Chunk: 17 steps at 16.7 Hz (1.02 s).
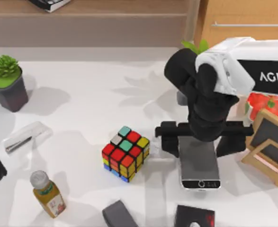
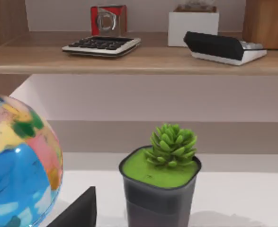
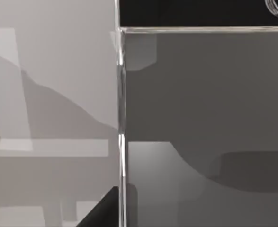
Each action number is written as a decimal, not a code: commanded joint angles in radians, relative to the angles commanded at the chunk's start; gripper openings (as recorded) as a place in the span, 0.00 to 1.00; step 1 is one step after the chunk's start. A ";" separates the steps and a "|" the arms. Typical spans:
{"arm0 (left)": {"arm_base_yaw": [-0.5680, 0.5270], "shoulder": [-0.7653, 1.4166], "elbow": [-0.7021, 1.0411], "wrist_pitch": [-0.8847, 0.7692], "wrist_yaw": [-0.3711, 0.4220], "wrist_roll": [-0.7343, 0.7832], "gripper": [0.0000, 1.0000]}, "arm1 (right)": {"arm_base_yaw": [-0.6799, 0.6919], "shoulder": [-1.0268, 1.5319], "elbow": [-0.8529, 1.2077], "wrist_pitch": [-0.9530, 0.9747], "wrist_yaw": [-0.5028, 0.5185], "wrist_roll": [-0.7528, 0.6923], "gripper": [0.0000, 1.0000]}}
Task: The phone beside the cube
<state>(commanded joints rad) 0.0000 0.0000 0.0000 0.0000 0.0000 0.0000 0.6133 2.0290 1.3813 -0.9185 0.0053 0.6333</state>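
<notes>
White table point(image 1: 82, 109), right gripper point(image 1: 199, 144) spread wide over phone point(image 1: 200, 168), right of cube point(image 1: 125, 152), apart.

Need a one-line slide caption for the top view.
Right gripper poised over the phone, cube to its left.

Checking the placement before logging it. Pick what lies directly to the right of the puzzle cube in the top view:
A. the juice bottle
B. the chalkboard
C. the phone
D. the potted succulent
C: the phone lies flat on the table just right of the cube, under the right gripper.
</notes>
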 joint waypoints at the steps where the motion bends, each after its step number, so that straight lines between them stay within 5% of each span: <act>1: 0.000 0.000 0.000 0.000 0.000 0.000 1.00 | 0.000 0.000 0.000 0.000 0.000 0.000 0.23; 11: 0.000 0.000 0.000 0.000 0.000 0.000 1.00 | 0.000 0.000 0.000 0.000 0.000 0.000 0.98; 17: 0.000 0.000 0.000 0.000 0.000 0.000 1.00 | 0.000 0.000 0.000 0.000 0.000 0.000 1.00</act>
